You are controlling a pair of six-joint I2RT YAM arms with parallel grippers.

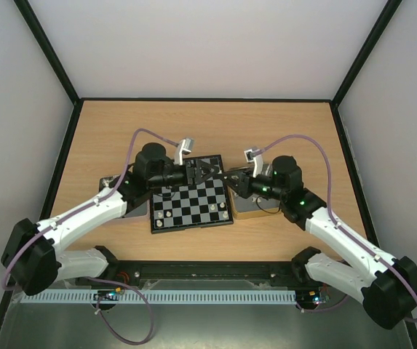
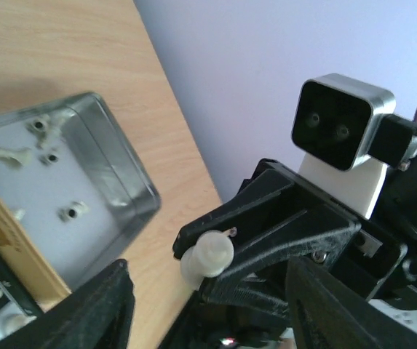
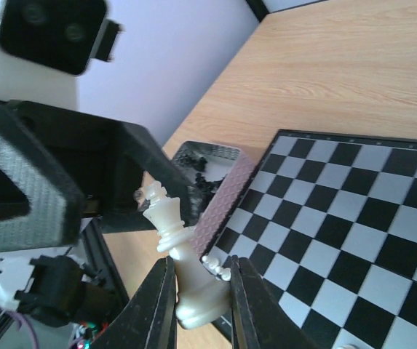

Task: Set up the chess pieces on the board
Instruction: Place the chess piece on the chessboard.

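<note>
Pinching cream-white chessman (image 3: 173, 251) by its base in right gripper (image 3: 199, 291), crown forward, likely offering it to empty, part-spread left gripper (image 2: 208, 309) opposite.

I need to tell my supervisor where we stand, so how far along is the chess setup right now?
Barely started. Done: only a few cream pieces stand on the board; most squares are bare. In hand: the right gripper pinches a tall cream piece, facing the open left gripper. To do: loose cream pieces in the metal tin and black ones in the other tin await placing.
</note>
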